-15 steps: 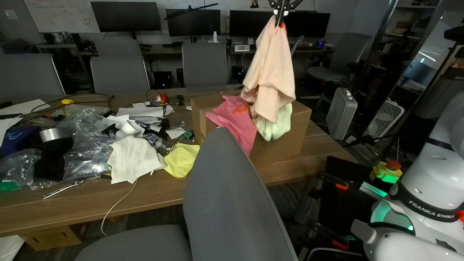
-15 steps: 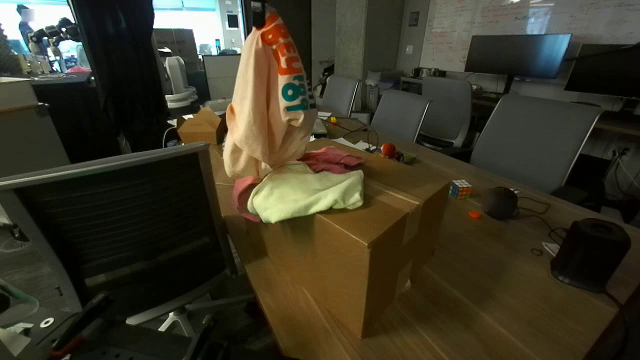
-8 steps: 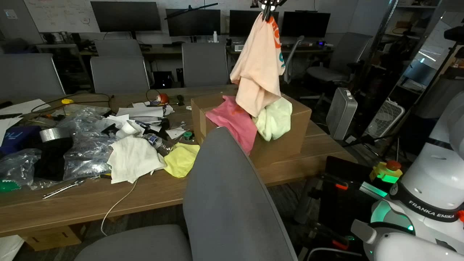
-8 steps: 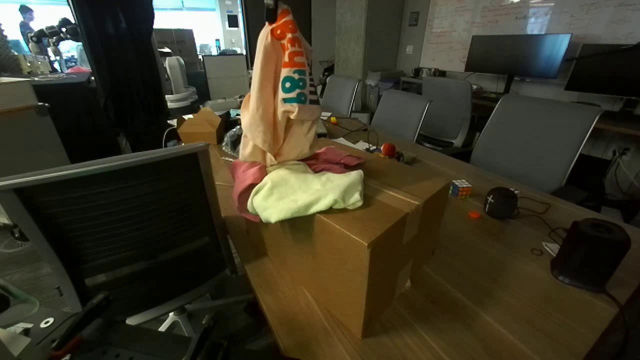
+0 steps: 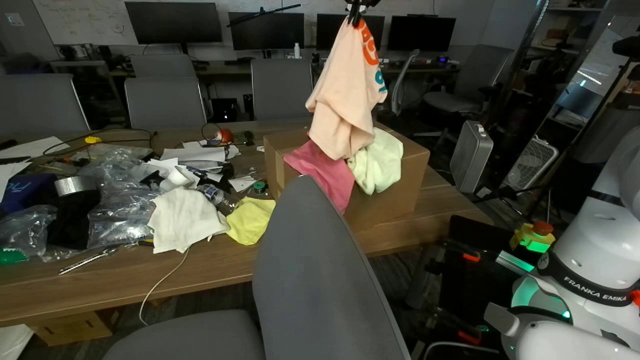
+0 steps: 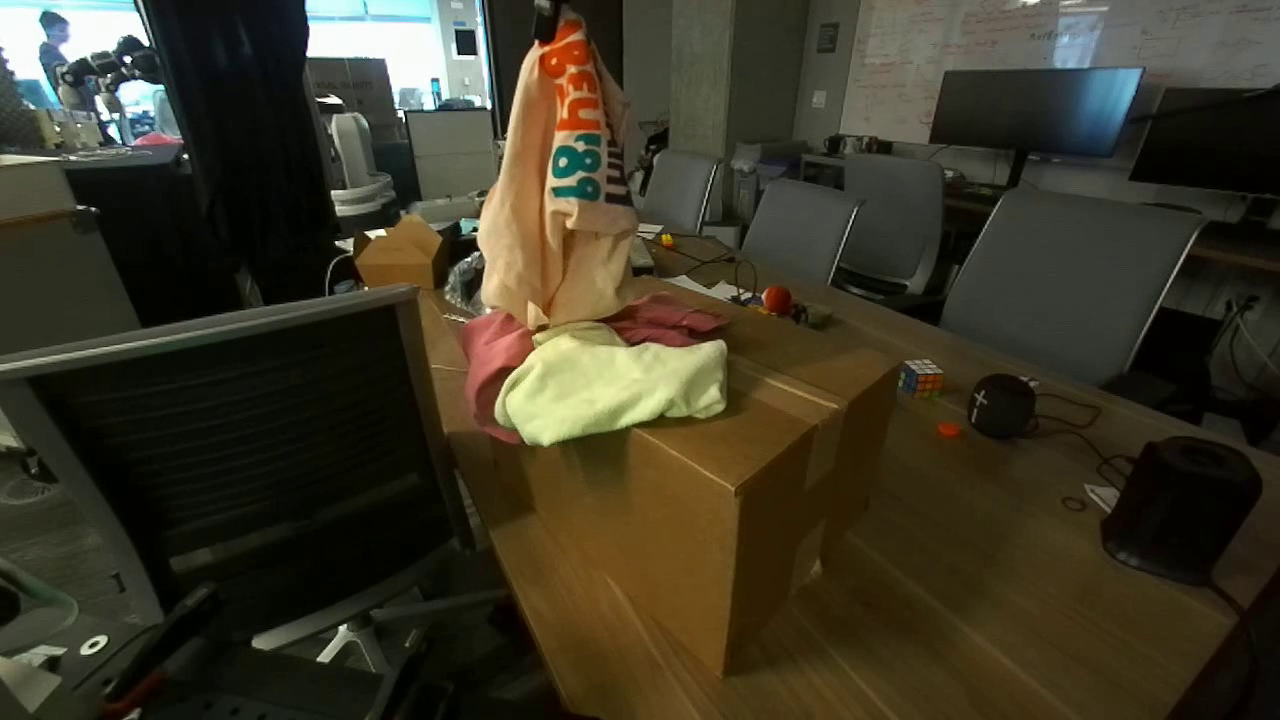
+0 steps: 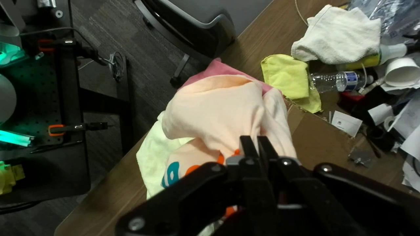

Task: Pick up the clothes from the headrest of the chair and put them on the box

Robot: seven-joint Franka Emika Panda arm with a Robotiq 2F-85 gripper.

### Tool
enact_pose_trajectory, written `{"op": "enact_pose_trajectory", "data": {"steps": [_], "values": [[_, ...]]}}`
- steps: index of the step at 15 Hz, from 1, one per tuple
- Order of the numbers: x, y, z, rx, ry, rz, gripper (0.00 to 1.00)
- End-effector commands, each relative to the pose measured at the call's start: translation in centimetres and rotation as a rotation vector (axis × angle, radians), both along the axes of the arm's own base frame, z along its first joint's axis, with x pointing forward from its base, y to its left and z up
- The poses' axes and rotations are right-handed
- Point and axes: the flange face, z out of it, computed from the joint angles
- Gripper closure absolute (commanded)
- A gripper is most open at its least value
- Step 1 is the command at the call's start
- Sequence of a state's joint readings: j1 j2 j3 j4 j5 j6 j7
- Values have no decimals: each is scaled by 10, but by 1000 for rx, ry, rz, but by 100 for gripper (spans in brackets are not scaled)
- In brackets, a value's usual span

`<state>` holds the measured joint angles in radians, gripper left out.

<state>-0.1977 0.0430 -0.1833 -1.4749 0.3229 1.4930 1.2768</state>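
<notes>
Taking the cardboard box (image 5: 385, 210) on the table (image 5: 215, 260) as the centre of the dial, in an exterior view, a roll of tape (image 5: 76, 185) and some plastic bags (image 5: 120, 200) lie out at nine o'clock. A white cloth (image 5: 185, 220) sits between eight and nine, just beside a yellow cloth (image 5: 251, 220) at eight. The grey chair (image 5: 320, 260) stands between six and seven, its back hiding part of the box. On the box a pink cloth (image 5: 325, 175) drapes over the near edge, toward nine. At twelve the peach shirt (image 5: 345, 95) hangs above the box from the gripper (image 5: 355, 21) — in the wrist view the fingers (image 7: 248, 147) are pinched together on its fabric. Whether the shirt's lower end touches the pink cloth, I cannot tell. A pale green cloth (image 5: 382, 162) lies on the box toward three. Farther out at three are a silver case (image 5: 472, 157) and a fan (image 5: 530, 162); between three and four, the red button (image 5: 542, 228) and the base of the arm (image 5: 595, 255) — both well apart from the box.
</notes>
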Motion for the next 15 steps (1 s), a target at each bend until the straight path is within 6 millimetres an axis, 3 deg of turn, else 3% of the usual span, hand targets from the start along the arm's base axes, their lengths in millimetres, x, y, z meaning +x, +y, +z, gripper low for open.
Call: {"op": "enact_pose_trajectory", "data": {"steps": [1, 9, 15], "values": [[8, -7, 12, 42, 2, -5, 62], [7, 1, 11, 26, 13, 38, 2], [-2, 38, -3, 13, 40, 262, 0]]}}
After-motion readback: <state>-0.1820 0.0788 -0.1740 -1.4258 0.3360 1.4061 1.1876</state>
